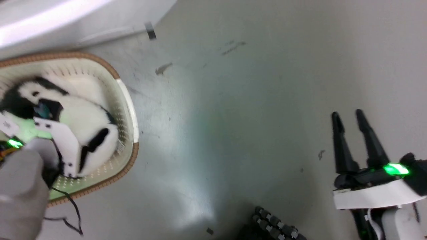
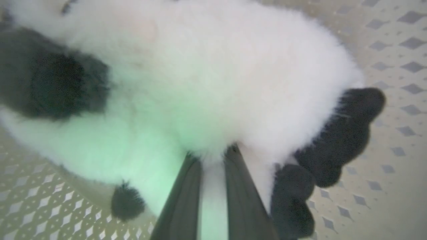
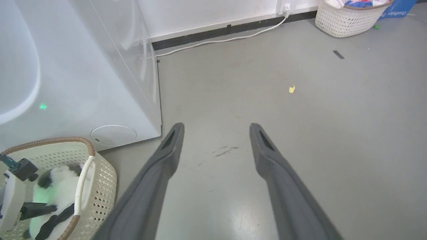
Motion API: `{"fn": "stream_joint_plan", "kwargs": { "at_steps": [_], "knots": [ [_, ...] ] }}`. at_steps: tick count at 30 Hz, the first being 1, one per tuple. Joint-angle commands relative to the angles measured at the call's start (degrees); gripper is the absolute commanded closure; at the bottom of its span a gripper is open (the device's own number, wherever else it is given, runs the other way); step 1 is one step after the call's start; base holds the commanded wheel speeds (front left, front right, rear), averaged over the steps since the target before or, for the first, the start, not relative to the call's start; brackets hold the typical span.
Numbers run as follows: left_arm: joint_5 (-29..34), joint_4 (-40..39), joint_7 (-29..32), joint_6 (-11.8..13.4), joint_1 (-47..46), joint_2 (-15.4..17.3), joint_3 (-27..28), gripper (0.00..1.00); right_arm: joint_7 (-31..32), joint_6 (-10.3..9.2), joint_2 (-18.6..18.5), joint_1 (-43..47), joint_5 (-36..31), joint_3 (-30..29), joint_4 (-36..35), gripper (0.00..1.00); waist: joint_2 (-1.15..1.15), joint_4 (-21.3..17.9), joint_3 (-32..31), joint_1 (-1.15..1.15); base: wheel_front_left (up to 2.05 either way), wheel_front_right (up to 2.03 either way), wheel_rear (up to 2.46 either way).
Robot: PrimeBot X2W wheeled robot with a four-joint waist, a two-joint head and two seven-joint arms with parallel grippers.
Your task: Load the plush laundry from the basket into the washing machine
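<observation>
The plush laundry point(image 1: 83, 120), a fluffy white toy with black ears and limbs, lies in the cream basket point(image 1: 128, 110) on the floor at the left. My left gripper point(image 2: 212, 156) reaches down into the basket, shut on a tuft of the toy's white fur, with its black limbs just to the right. My right gripper point(image 1: 349, 116) hangs over bare floor at the lower right, open with nothing between its fingers point(image 3: 173, 136). The washing machine point(image 3: 83, 83) stands right behind the basket point(image 3: 100, 180); its white side and a round bottom cover show, while its opening is out of view.
A second wicker-look basket point(image 3: 347, 20) with clothes stands far off by the wall, where a white cable point(image 3: 217, 40) runs. A yellow scrap point(image 3: 292, 89) lies on the grey floor. A dark ribbed part point(image 1: 273, 226) pokes in at the head view's bottom edge.
</observation>
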Motion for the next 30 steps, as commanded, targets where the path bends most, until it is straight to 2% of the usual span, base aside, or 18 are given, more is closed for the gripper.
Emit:
{"fn": "stream_joint_plan", "kwargs": {
  "at_steps": [1, 11, 12, 15, 19, 22, 23, 30],
  "knots": [
    [-0.6, 0.4, -1.8, 0.5, 1.0, -1.1, 0.3, 1.0, -0.2, -0.05, 0.0, -0.7, -1.1, -1.1, 0.3, 0.0, 0.0, 2.2, -4.4, 0.0, 0.0, 0.0, 0.0],
    [-4.0, 1.8, -18.4, 0.2, 7.1, -10.5, 0.2, 1.0, -0.2, -0.05, 0.0, 1.7, -9.2, -6.1, 1.1, 0.0, 0.0, 11.6, -20.0, 0.0, 0.0, 0.0, 0.0],
    [-4.8, 1.9, -21.6, 0.2, 8.6, -11.6, 0.1, 1.0, -0.2, -0.05, 0.0, 2.4, -10.4, -6.6, 1.3, 0.0, 0.0, 12.9, -22.7, 0.0, 0.0, 0.0, 0.0],
    [-6.1, 1.3, -25.5, 0.1, 11.1, -13.3, -0.2, 1.0, -0.2, -0.05, 0.0, 3.4, -11.9, -7.3, 1.7, 0.0, 0.0, 14.8, -26.6, 0.0, 0.0, 0.0, 0.0],
    [-7.0, -2.0, -27.7, 0.1, 14.4, -14.3, -0.7, 1.0, -0.2, -0.05, 0.0, 4.7, -13.2, -8.1, 1.8, 0.0, 0.0, 17.0, -30.3, 0.0, 0.0, 0.0, 0.0],
    [-7.0, -6.5, -28.1, 0.1, 16.6, -14.0, -0.2, 1.0, -0.2, -0.05, 0.0, 5.6, -13.7, -8.8, 2.2, 0.0, 0.0, 18.2, -32.5, 0.0, 0.0, 0.0, 0.0],
    [-6.4, -14.3, -28.2, 0.7, 19.8, -13.3, 3.1, 1.0, -0.2, -0.05, 0.0, 6.2, -13.4, -9.4, 2.6, 0.0, 0.0, 19.0, -34.4, 0.0, 0.0, 0.0, 0.0],
    [-2.3, -34.1, -28.2, 3.0, 27.5, -12.4, 10.7, 1.0, -0.2, -0.05, 0.0, 6.6, -13.0, -9.5, 2.6, 0.0, 0.0, 19.4, -35.2, 0.0, 0.0, 0.0, 0.0]
  ]
}}
